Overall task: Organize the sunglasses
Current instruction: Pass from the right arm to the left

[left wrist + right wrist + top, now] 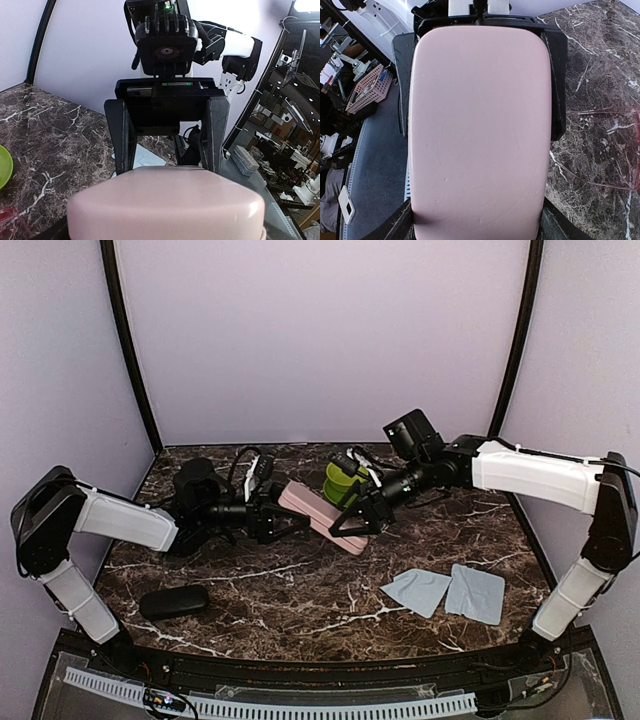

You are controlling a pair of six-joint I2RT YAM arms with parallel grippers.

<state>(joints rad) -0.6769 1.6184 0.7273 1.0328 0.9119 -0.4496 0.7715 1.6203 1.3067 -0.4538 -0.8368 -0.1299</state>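
Note:
A pink case [320, 512] is held off the marble table [300, 590] between the two arms. My right gripper [352, 522] is shut on its near-right end, the fingers [216, 130] clamping both long sides. My left gripper [283, 516] is open; its fingers [559, 75] flank the case's other end. The case [480, 130] fills the right wrist view. The thin red frame of a pair of sunglasses [610, 110] lies on the table at that view's right edge. A red corner [7, 216] shows at the bottom left of the left wrist view.
A green dish [343, 480] stands just behind the case. A black oblong case [175, 601] lies at the front left. Two grey-blue cloths [415, 590] [476, 593] lie at the front right. Purple walls close off the back and sides.

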